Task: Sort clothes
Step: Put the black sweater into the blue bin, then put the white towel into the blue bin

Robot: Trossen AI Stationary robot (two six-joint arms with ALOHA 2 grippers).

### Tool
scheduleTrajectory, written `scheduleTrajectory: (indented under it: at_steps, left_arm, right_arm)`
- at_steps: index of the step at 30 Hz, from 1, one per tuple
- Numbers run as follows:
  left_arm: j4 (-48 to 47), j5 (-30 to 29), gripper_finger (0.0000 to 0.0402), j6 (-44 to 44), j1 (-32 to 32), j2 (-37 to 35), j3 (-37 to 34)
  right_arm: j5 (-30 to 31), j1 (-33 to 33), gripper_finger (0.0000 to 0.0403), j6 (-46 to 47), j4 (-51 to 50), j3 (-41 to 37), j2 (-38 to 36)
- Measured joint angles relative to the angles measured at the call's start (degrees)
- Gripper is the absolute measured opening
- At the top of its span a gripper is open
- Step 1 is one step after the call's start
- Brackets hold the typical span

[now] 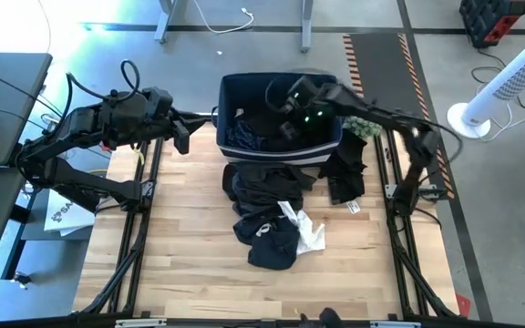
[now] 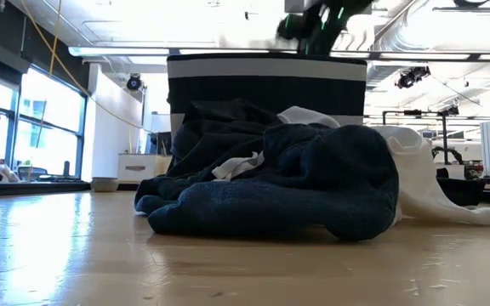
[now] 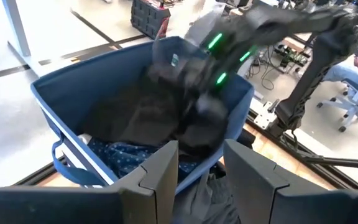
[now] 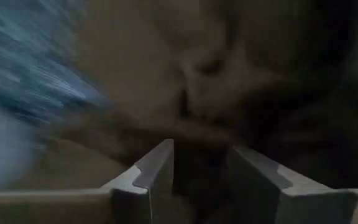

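Clothes (image 1: 267, 214) lie heaped on the counter (image 1: 190, 264) just in front of the blue bin (image 1: 235, 87), with some already inside it, apparently sorted. The right end effector (image 1: 290, 123), fingers parted, reaches into the bin among dark fabric. The left end effector (image 1: 182, 135), released, waits beside the bin.

Clothes: heaped at frame centre, partly binned.
Dark crumpled garments (image 1: 264, 202) lie piled below the bin, a white piece (image 1: 304, 230) at the lower right; a black one (image 1: 346, 171) lies right of centre; navy dotted fabric (image 3: 128, 158) sits inside.
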Motion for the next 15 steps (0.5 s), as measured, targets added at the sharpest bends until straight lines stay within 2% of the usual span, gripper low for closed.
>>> scheduleTrajectory:
  at_steps: [5,7,12,15]
  left_arm:
    - [-1.8,0.0,0.0127,-2.0,0.0,0.0,0.0]
    - [-1.8,0.0,0.0127,-2.8,0.0,0.0,0.0]
    - [-1.9,-0.2,0.0127,-4.3,0.0,0.0,0.0]
    - [-1.9,-0.2,0.0127,-4.5,0.0,0.1,0.0]
  right_arm:
    - [5.4,3.2,0.0144,-0.1,1.4,5.3,-9.0]
    - [5.7,5.6,0.0144,-0.4,2.4,5.6,-12.6]
    - [4.5,15.8,0.0144,-2.7,1.4,3.0,-22.2]
    - [4.6,24.5,0.0144,1.9,0.1,-1.2,-26.1]
